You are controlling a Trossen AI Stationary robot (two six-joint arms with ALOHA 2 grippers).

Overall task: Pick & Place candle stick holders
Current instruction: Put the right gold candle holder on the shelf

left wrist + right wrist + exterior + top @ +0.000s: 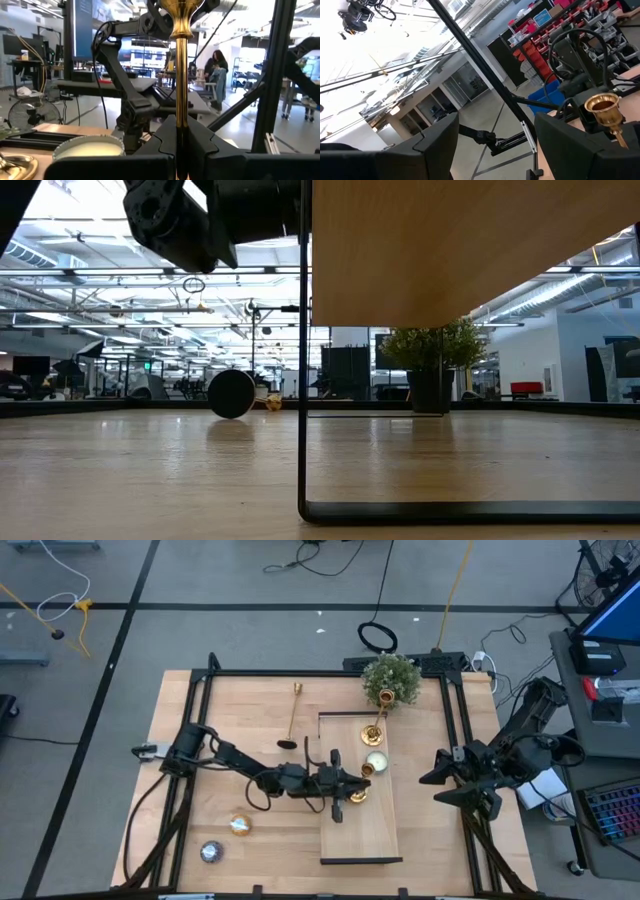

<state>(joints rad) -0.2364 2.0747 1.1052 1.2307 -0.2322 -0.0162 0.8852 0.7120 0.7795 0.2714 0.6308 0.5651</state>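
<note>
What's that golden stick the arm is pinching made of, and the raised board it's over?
The candle stick holder in the left end effector looks like polished metal with a brass or gold finish: its slim stem shows bright mirror-like streaks. It could be plated; the look cannot settle that. The raised board looks like pale wood with a smooth finish and visible grain, carried on a thin black frame, probably metal.

Both arms are dark, near-black jointed links with chunky housings at each joint. The left arm (230,762) trails a black cable that loops along its links, and a pale patch shows near its base. The right arm (500,755) is built the same way, with angular black brackets. The left gripper's fingers (162,142) are matte black blocks with stepped, notched inner edges. The right gripper's fingers (437,145) are broad, flat, dark slabs.
</note>
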